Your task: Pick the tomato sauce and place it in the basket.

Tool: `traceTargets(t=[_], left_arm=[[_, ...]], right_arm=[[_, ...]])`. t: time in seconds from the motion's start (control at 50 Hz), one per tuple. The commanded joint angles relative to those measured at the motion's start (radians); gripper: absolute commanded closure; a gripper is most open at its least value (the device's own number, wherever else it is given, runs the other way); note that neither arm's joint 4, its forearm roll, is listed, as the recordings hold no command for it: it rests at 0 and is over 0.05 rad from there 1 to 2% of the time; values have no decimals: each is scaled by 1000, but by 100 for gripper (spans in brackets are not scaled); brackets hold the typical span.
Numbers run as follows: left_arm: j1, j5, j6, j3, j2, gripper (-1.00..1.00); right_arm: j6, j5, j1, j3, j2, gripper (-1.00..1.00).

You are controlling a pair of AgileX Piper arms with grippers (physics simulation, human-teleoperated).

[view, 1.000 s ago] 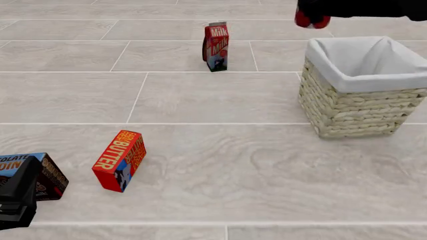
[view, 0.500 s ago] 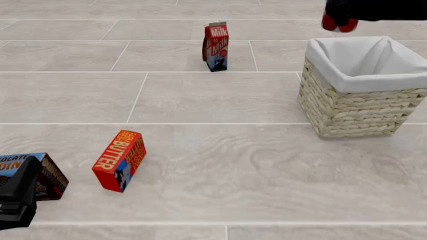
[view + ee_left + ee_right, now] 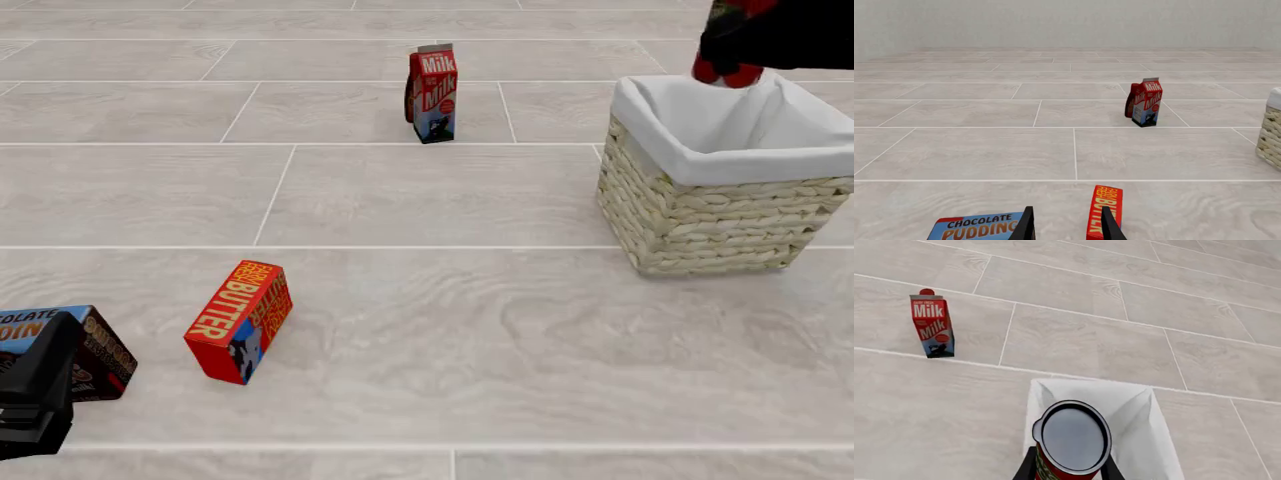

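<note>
My right gripper (image 3: 731, 62) is shut on the tomato sauce (image 3: 723, 74), a small red can, and holds it in the air over the back rim of the basket (image 3: 707, 215). In the right wrist view the can (image 3: 1073, 437) shows its grey lid from above, with a finger on each side of it. The basket's white lining (image 3: 1141, 435) lies directly below the can. My left gripper (image 3: 34, 400) rests low at the near left, open and holding nothing, with its fingertips (image 3: 1028, 226) apart.
A milk carton (image 3: 431, 92) stands upright at the back centre, left of the basket. A red butter box (image 3: 240, 320) and a chocolate pudding box (image 3: 87, 345) lie near my left gripper. The basket's edge (image 3: 1273, 132) shows in the left wrist view.
My right gripper has carried the can rightward and slightly down, from beyond the basket's back left corner to over its back rim. The left arm has not moved.
</note>
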Motion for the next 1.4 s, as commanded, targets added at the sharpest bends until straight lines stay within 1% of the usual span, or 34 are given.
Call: traceTargets(t=[0.02, 0.32, 0.58, 0.92, 1.4], left_arm=[[0, 0, 0, 0, 0, -100], [0, 0, 0, 0, 0, -100], [0, 0, 0, 0, 0, -100], [0, 0, 0, 0, 0, -100], [0, 0, 0, 0, 0, -100]], right_arm=[[11, -43, -60, 4, 46, 100], [30, -81, -97, -9, 116, 100], [26, -105, -116, -24, 180, 100], [34, -112, -118, -68, 266, 100], [26, -103, -127, -102, 320, 100]])
